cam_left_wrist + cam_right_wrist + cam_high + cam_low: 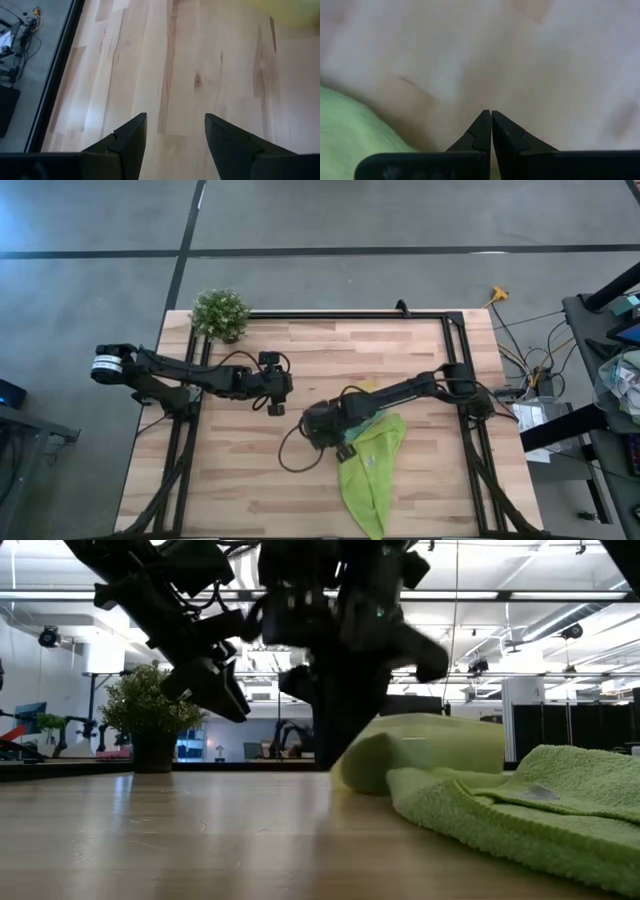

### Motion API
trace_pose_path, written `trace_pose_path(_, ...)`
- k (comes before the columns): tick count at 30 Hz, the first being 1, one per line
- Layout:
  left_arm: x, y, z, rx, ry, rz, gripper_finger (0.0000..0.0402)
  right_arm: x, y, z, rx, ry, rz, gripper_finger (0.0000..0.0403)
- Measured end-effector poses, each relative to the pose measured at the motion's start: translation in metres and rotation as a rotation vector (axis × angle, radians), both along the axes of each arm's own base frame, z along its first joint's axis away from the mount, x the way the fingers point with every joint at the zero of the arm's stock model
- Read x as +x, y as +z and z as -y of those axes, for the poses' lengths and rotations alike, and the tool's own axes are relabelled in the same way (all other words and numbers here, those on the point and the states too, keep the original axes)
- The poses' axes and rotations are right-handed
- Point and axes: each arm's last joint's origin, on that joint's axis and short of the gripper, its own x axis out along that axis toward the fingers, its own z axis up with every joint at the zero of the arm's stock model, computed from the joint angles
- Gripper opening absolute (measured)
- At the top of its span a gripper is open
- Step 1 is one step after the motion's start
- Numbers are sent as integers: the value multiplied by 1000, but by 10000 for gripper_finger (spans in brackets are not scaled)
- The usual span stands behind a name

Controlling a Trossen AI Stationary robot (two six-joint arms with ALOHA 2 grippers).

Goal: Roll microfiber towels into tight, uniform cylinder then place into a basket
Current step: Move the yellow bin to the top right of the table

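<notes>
Judging from how things lay, the rolling step was in hand and not finished: the lime-green towel [370, 470] sprawled as a loose, tapering heap on the wooden table [240, 490], right of centre and running toward the near edge, with one folded hump at its far end rather than any tight cylinder. In the low view its nap looked thick and looped, with soft creases and a pale tag [541, 794] on top. Some turquoise cloth showed at its far end. A scrap of yellow beside the right arm might have been the basket, but that could not be told.

The right gripper [491, 120] sat low at the towel's far end, its fingers pressed together with nothing between them; the wrist view showed green cloth just beside them. The left gripper [175, 127] hovered over bare wood left of centre, well apart from the towel, jaws spread and empty.

The next move probably called for catching a towel edge and turning it over evenly, since slack cloth would roll crooked.
</notes>
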Motion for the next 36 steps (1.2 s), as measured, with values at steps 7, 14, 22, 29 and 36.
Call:
trace_pose_path(7, -1, -2, 0, -2, -2, -8, 184, -6, 2, 35, -176, -216, -45, 9)
trace_pose_path(14, -1, -3, 0, -3, -3, -8, 184, -23, 3, 90, -598, -597, -128, 9)
trace_pose_path(22, -1, -2, 0, -4, -4, -8, 184, -28, 35, 72, -436, -610, 4, 9)
trace_pose_path(29, -1, -3, 1, -21, -22, -9, 184, -55, 30, 35, -145, -499, -61, 9)
trace_pose_path(36, -1, -2, 1, 4, -59, -24, 184, -108, 6, 37, -170, -700, -221, 9)
